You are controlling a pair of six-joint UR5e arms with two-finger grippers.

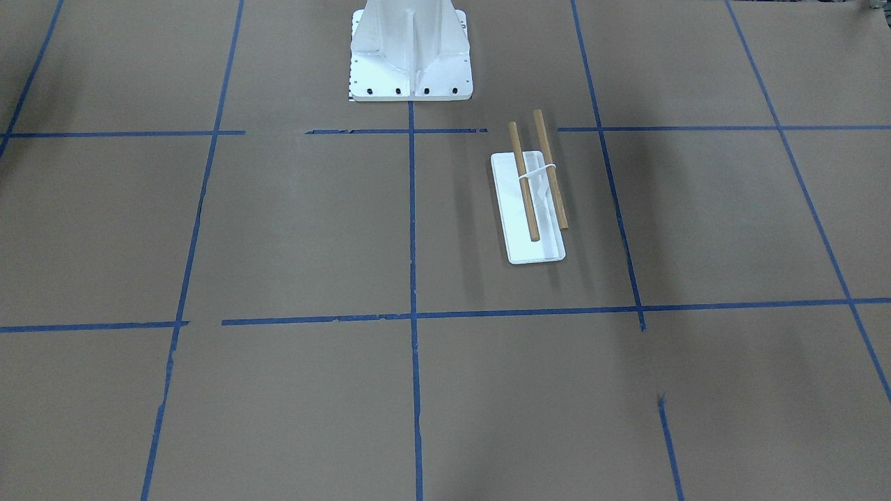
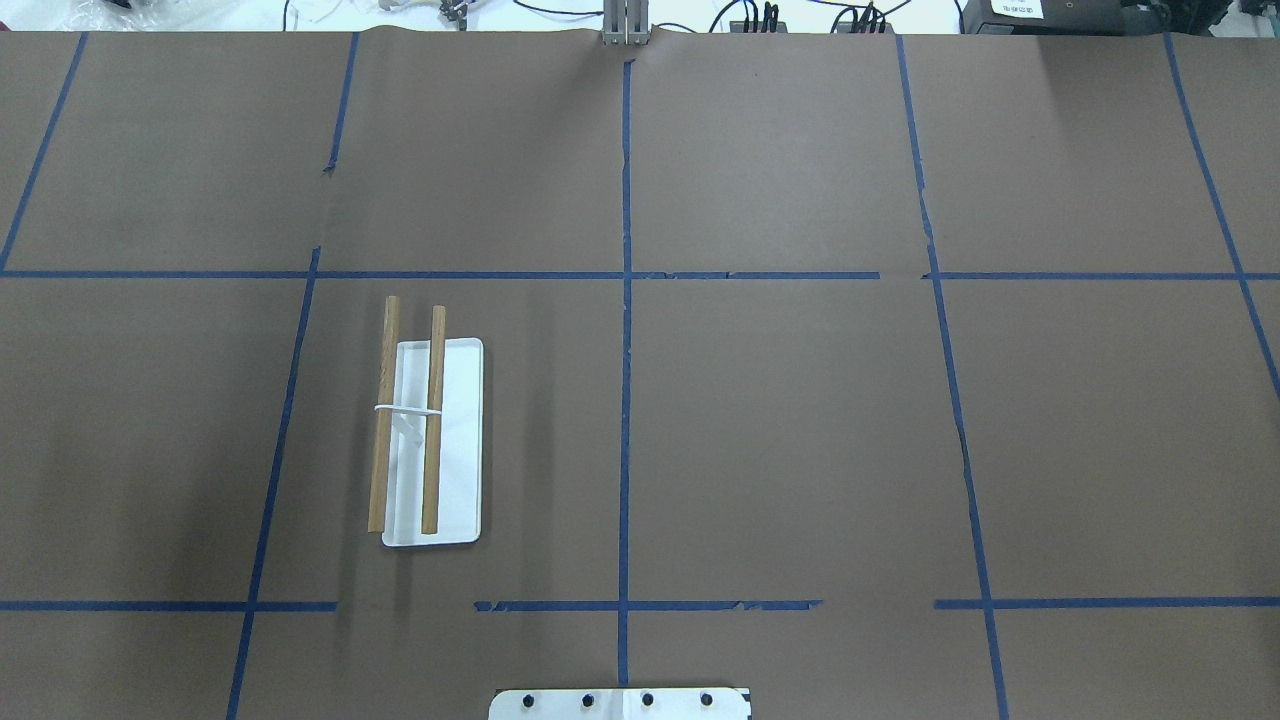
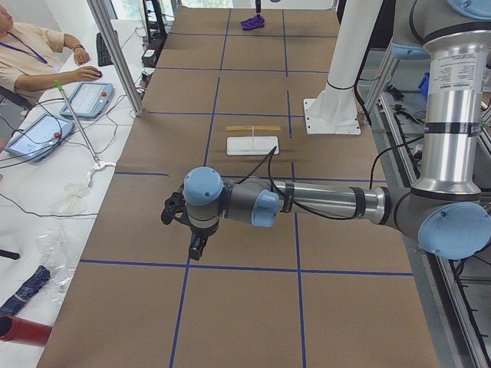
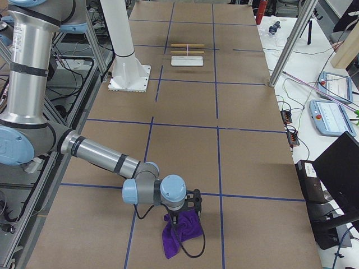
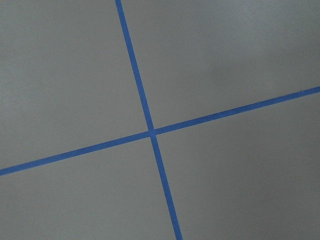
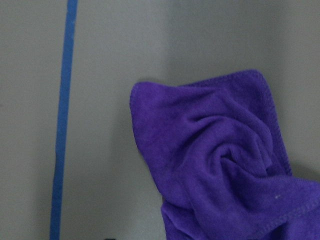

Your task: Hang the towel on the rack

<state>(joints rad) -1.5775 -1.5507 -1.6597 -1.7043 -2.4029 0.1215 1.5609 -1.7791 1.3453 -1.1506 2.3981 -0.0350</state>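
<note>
The rack (image 1: 539, 247) has a white base and two tan rods, and stands bare near the pedestal; it also shows in the overhead view (image 2: 460, 440). The purple towel (image 4: 180, 234) is bunched at the table's far right end, directly under my right gripper (image 4: 180, 216). The right wrist view shows the towel (image 6: 225, 160) crumpled close below, with no fingers in it. I cannot tell whether that gripper is open or shut. My left gripper (image 3: 197, 247) hovers over bare table at the left end, far from the rack; I cannot tell its state.
The white robot pedestal (image 1: 411, 56) stands at the table's robot side, next to the rack. Brown paper with blue tape lines (image 5: 150, 132) covers the table. An operator (image 3: 31, 61) and tablets (image 3: 87, 98) sit beyond the table's far edge.
</note>
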